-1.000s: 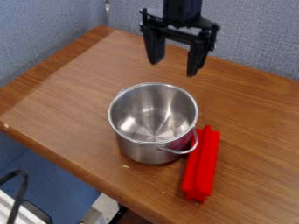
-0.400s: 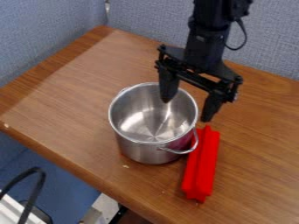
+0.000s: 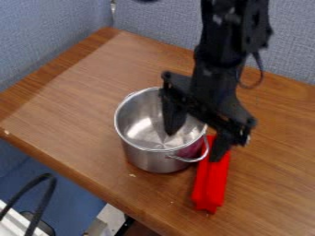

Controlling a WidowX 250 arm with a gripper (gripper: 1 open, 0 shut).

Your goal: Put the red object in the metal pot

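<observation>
The red object is a long ridged bar lying flat on the wooden table, just right of the metal pot. The pot is shiny, round, lidless and empty, with a loop handle facing the bar. My gripper hangs open and pointing down, straddling the pot's right rim. One of its fingers is over the pot's inside, the other finger is over the bar's far end. Nothing is held between them.
The wooden table has its front edge running diagonally at the lower left, with a drop beyond it. A blue fabric wall stands behind. A black cable loops below the table edge at the bottom left.
The arm has come from the far side of the table towards the front and down, from above the back of the table to the pot's right rim. The jaws stayed open. Pot and bar have not moved.
</observation>
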